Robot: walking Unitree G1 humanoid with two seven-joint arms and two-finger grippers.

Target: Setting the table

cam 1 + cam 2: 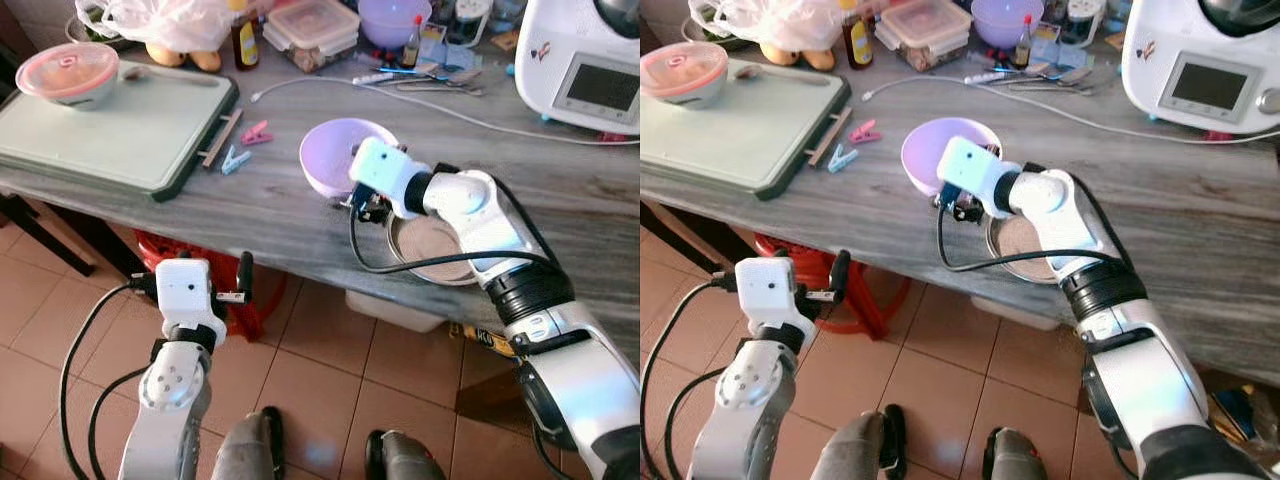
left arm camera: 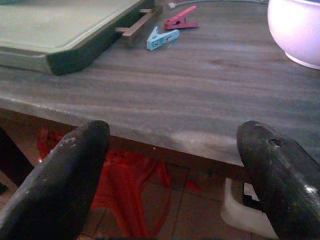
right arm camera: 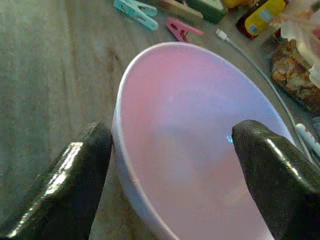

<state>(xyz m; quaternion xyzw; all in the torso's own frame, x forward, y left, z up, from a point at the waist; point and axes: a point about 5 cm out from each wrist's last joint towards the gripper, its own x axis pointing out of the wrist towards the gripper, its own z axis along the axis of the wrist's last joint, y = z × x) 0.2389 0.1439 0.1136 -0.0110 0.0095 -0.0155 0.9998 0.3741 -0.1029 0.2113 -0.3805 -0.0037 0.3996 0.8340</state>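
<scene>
The lilac bowl [image 3: 200, 145] on the table [image 1: 290, 215] is straddled by the right gripper [image 3: 170, 165], fingers spread wide; rim contact is possibly made. The left gripper [image 2: 175, 170] is held open just off the table edge.

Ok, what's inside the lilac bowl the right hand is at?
Nothing that shows: the lilac bowl looks empty. The right hand straddles its near rim, one finger outside, one inside. The bottom nearest the camera runs out of the wrist view, so that part is unseen.

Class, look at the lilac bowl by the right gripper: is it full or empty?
Empty: the right wrist view shows the lilac bowl's smooth bare inside, right gripper straddling its rim.
</scene>
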